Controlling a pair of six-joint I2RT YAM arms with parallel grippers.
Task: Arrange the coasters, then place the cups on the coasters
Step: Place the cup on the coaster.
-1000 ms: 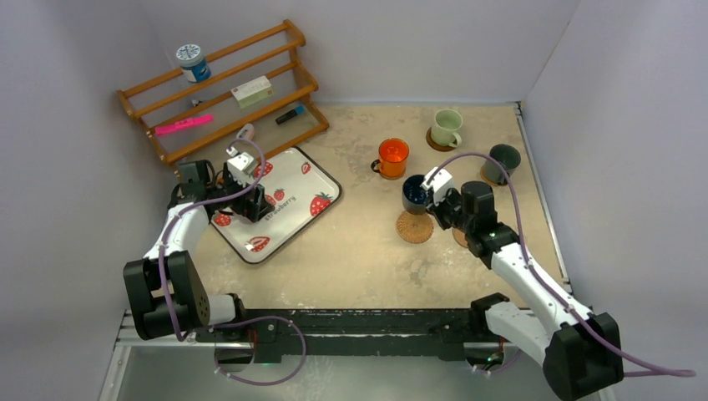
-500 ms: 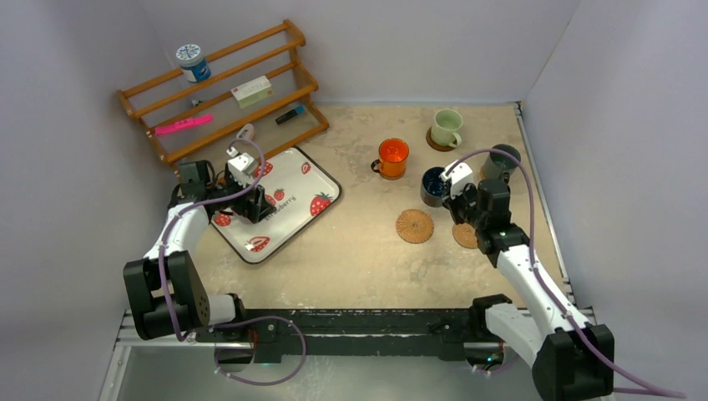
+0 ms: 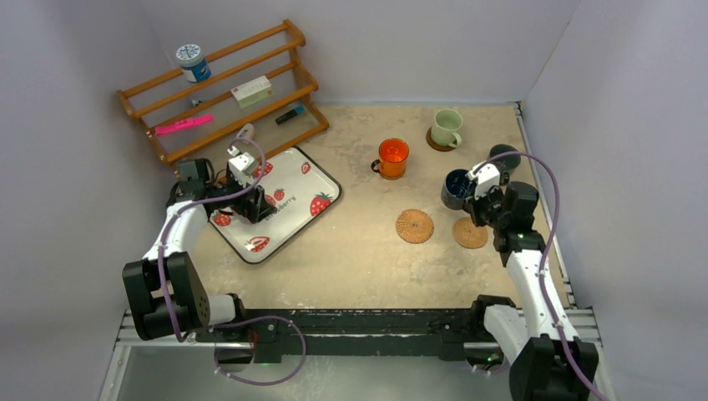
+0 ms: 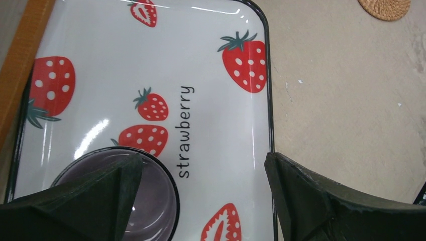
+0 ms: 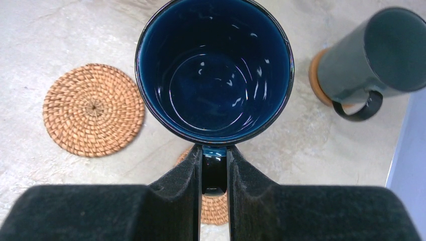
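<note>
From above, the right pincer (image 3: 472, 191) gripped the dark blue cup (image 3: 456, 187) to the right of the wicker coaster (image 3: 415, 225) and slightly beyond it. Another wicker coaster (image 3: 470, 233) lay on the surface (image 3: 359, 251) just right of the wicker coaster. The left pincer (image 3: 250, 205) hung over the strawberry tray (image 3: 313, 180), well left of the wicker coaster.

The left wrist view showed that pincer spread wide and holding nothing, with the purple-grey cup (image 4: 120, 196) on the tray by one finger.

The right wrist view showed the pincer clamped on the blue cup's handle. The wicker coaster lay to the left, and the grey-green cup (image 5: 374, 55) was far to its right.
</note>
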